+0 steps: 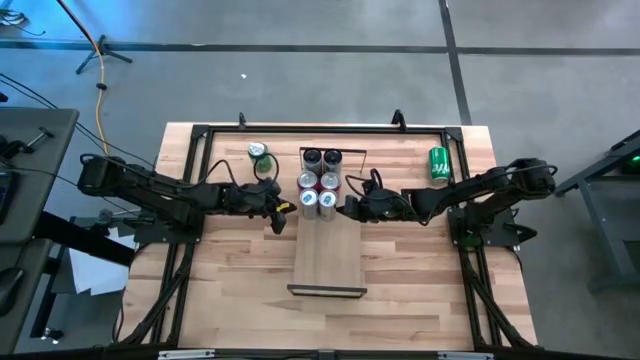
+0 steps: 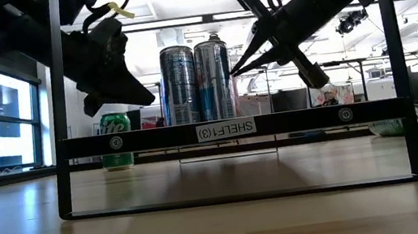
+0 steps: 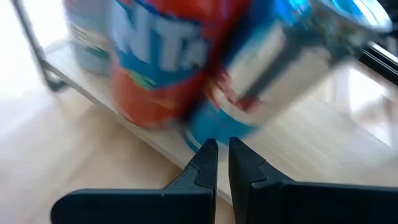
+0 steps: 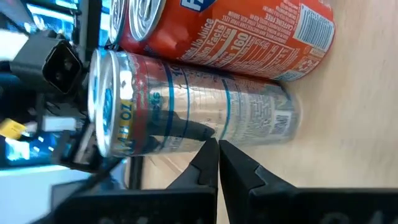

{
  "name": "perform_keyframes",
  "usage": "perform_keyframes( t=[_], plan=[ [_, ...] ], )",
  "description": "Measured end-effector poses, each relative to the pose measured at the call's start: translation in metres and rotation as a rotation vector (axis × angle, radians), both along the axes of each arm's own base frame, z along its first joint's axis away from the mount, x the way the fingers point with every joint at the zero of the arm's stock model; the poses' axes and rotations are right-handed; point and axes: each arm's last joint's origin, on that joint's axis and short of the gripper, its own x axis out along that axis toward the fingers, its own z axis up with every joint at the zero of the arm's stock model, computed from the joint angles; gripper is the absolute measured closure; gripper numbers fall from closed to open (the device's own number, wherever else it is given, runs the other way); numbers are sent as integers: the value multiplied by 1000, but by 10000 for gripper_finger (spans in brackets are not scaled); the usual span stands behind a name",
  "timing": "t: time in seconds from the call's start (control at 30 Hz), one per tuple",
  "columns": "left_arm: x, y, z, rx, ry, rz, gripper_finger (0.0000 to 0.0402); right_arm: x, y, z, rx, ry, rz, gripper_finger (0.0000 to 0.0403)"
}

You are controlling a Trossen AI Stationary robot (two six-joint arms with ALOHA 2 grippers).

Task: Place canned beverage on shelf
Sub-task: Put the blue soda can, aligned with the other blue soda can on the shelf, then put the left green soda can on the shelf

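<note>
The shelf (image 1: pixel 328 255) is a long pale board with dark end frames, lying down the middle of the table. Several cans stand on its far end, the nearest being two silver-blue cans (image 1: pixel 308 200) (image 1: pixel 327 201), with orange cans (image 4: pixel 230 37) behind them. My left gripper (image 1: pixel 281 218) is shut and hangs left of the shelf, a little short of the cans. From the right, my right gripper (image 1: pixel 343 207) is shut, its tips right at the nearest silver-blue can (image 4: pixel 199 118). My right gripper points its shut fingertips (image 4: pixel 211 149) slanting down from the table's right at the side wall (image 4: pixel 205 134) of the nearest silver-blue can, which stands upright on the shelf. I cannot tell whether the tips touch the wall.
A green can (image 1: pixel 260 152) stands on the table left of the shelf's far end. Another green can (image 1: pixel 439 163) lies at the far right. The shelf's near half (image 1: pixel 328 265) is bare board. The dark end frame (image 2: pixel 227 128) crosses the low view.
</note>
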Motion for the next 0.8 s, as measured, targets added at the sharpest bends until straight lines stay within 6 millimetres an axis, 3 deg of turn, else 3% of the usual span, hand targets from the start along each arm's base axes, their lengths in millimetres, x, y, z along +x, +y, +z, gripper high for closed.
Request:
perform_keyframes(
  t=[0.2,0.4,0.63,0.8],
  plan=[
    [-14,10,15,-142,-11,-142,399,-13,-3,5,-66,96,80,403],
    [-49,22,59,-88,-207,-73,399,-53,-14,37,-205,184,80,403],
    [-92,21,109,44,-560,-41,399,-105,-22,98,-474,-5,-15,403],
    [-106,16,129,142,-725,-64,399,-128,-23,131,-654,-196,-39,403]
  ],
)
